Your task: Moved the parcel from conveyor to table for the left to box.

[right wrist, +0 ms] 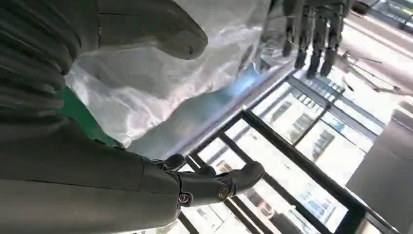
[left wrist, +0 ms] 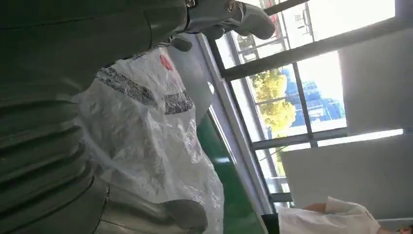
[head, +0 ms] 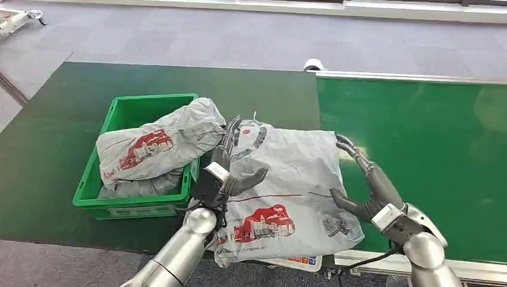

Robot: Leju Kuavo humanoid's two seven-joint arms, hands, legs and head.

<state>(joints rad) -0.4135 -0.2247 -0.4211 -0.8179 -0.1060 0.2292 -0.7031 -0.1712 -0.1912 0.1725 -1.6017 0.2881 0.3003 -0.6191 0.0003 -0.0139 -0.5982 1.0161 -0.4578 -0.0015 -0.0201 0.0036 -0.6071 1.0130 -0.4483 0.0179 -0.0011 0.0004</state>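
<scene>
A large white and grey parcel [head: 287, 185] with a red print lies across the seam between the dark table [head: 54, 143] and the green conveyor [head: 418, 155]. Its lower end hangs over the front edge. My left hand [head: 230, 164] holds the parcel's left side, with fingers [left wrist: 234, 14] along one face and the thumb [left wrist: 182, 214] on the other. My right hand [head: 362, 182] is open at the right edge of the parcel [right wrist: 195, 87]. The right thumb [right wrist: 151, 29] is over the bag, and the fingers [right wrist: 219, 180] reach past its edge.
A green bin [head: 95, 179] stands on the table just left of my left hand, with grey parcels [head: 155, 146] piled above its rim. The conveyor's metal frame [head: 406, 76] runs along the back. A person in white [left wrist: 331, 219] is beyond the conveyor.
</scene>
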